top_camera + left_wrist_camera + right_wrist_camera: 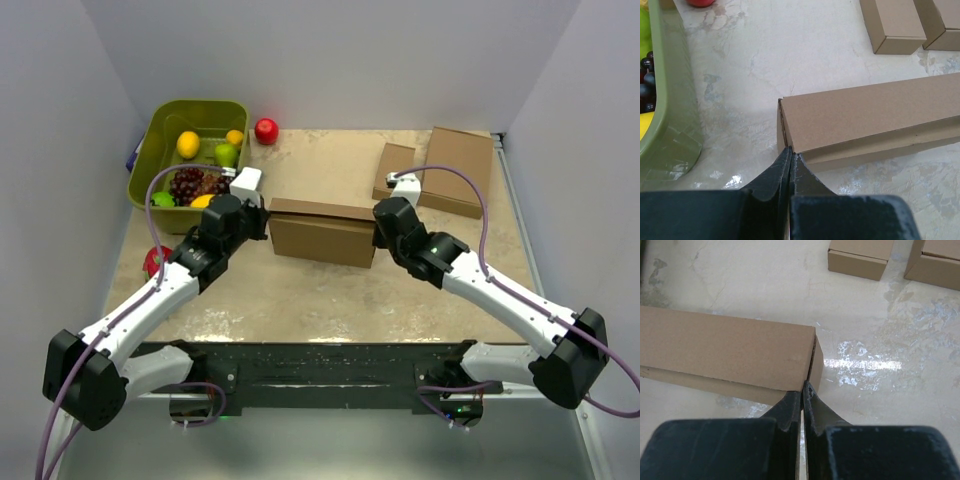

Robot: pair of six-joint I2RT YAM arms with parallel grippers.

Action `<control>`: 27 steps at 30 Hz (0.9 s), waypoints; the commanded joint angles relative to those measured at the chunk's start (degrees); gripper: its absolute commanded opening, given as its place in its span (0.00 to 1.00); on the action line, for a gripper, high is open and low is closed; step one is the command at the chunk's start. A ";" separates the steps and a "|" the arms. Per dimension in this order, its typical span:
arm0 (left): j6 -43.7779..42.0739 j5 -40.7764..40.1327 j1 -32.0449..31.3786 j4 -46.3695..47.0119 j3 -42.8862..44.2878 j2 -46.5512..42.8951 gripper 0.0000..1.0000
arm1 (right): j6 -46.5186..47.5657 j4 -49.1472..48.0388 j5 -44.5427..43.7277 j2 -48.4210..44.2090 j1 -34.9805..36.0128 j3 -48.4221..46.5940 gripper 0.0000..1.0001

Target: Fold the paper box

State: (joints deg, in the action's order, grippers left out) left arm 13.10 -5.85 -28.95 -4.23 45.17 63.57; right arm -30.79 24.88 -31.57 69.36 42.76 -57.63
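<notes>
The paper box (322,232) sits folded up, long and low, in the middle of the counter (300,290). The left jaws are pressed together with nothing between them, tips at the box's left end by its near corner. The right jaws, likewise pressed together and empty, meet the right end. A green basket (150,160) of fruit stands back left.

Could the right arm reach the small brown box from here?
Probably yes: the right pincer sits at the paper box's corner, only bare tabletop between it and the small brown box.
</notes>
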 commanded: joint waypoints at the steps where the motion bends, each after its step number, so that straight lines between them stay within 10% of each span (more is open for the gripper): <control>1: 1.58 2.15 -0.67 -11.68 -0.88 1.64 0.02 | -1.91 13.25 -0.16 1.74 -0.05 0.68 0.08; 5: 0.87 3.82 -0.76 -12.91 3.08 0.33 0.46 | -0.94 15.89 -0.07 0.60 -0.05 -2.49 0.44; 10: -0.97 8.38 -0.67 -13.70 7.30 -1.25 0.75 | 1.16 18.35 1.86 -2.56 -0.05 -5.30 0.74; 14: -2.20 10.76 -0.76 -15.02 8.62 -3.10 0.84 | 3.62 19.06 2.92 -4.93 -0.22 -6.27 0.92; 27: -0.80 14.27 -0.15 -16.08 13.98 -4.07 0.94 | 5.12 17.31 11.17 -4.41 -2.24 -13.65 0.96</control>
State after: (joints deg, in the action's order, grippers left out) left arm 11.40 5.54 -29.41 -22.11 53.89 60.84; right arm -26.33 43.90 -24.34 64.93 41.74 -67.57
